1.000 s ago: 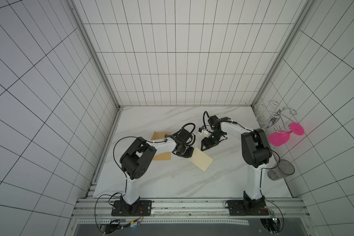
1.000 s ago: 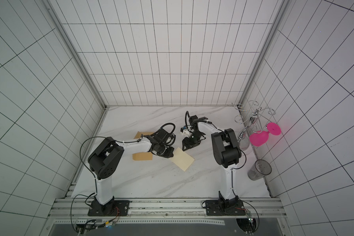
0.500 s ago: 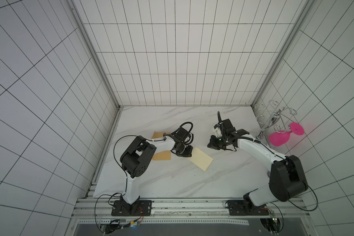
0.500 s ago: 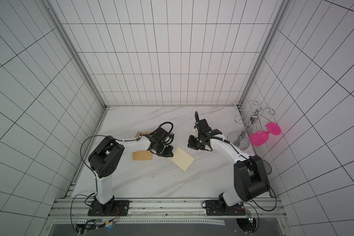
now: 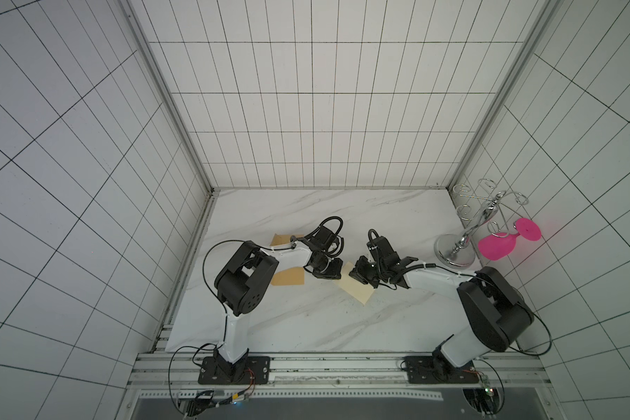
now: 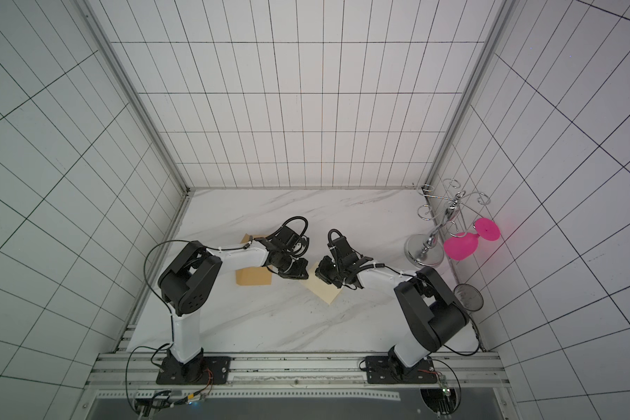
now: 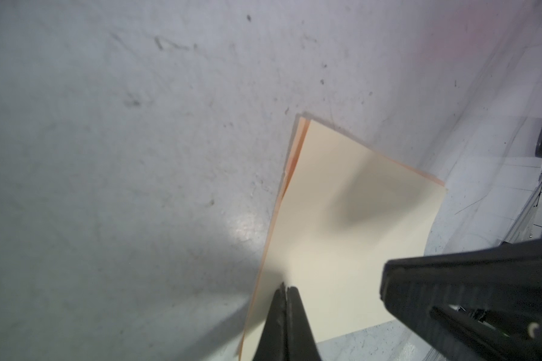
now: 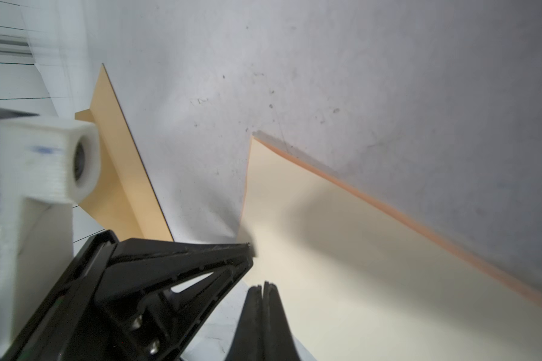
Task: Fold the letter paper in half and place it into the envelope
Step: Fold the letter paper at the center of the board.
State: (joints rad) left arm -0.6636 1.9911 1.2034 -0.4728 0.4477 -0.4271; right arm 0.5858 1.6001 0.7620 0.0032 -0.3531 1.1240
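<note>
The envelope (image 5: pixel 288 285) lies flat on the left of the table (image 5: pixel 306 327). It is tan, and the left arm crosses over it. In both top views a strip of it shows on each side of that arm. In the right wrist view it (image 8: pixel 122 162) lies clear of the paper, with bare table between them.

The left gripper (image 5: pixel 333 272) reaches past the envelope to the paper's near corner. Its jaws are pressed together with nothing seen between them. In the left wrist view the left gripper (image 7: pixel 284 287) sits over the paper's edge. Whether it presses down or only touches is unclear.

The paper (image 5: pixel 357 292) lies mid-table, askew to the table's edges and outside the envelope. It is folded. Two cream layers show in the left wrist view (image 7: pixel 341 234), with a thin orange line along the edges.

The right gripper (image 5: pixel 357 274) faces the left one, tip near tip, over the same end of the paper. Its jaws are closed too, with nothing between them. In the right wrist view the right gripper (image 8: pixel 264 286) sits above the cream sheet.

Further right a chrome stand (image 5: pixel 455 251) is by the wall, with a pink glass (image 5: pixel 495 245) beside it. In a top view a clear cup (image 6: pixel 468 297) sits by the right arm.
</note>
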